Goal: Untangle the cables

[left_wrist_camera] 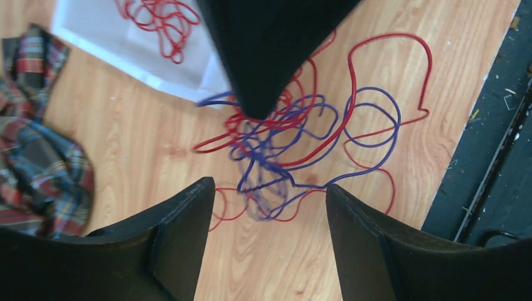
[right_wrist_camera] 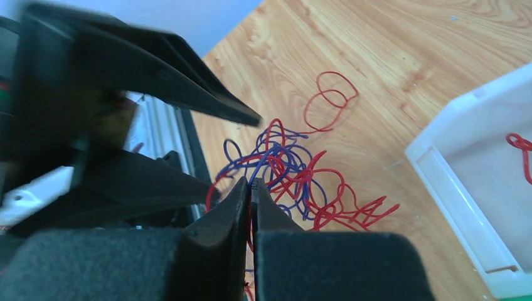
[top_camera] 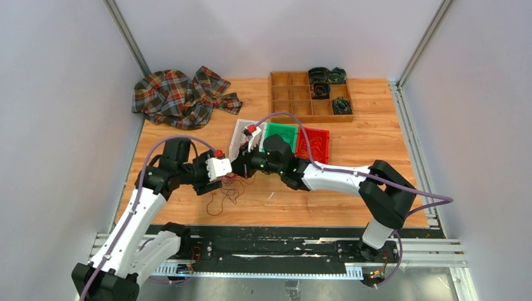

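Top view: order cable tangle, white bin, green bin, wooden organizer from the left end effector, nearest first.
1. Cable tangle, at the left end effector.
2. White bin, just behind.
3. Green bin, farther right.
4. Wooden organizer, back right.

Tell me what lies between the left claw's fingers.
In the left wrist view, loops of the red and blue cable tangle hang above the wooden table between the fingers of the open left claw.

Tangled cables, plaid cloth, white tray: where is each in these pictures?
tangled cables (left_wrist_camera: 271,143), left wrist view, the red-and-blue knot.
plaid cloth (top_camera: 179,97), top external view, its middle folds.
white tray (right_wrist_camera: 477,182), right wrist view, its bare floor.
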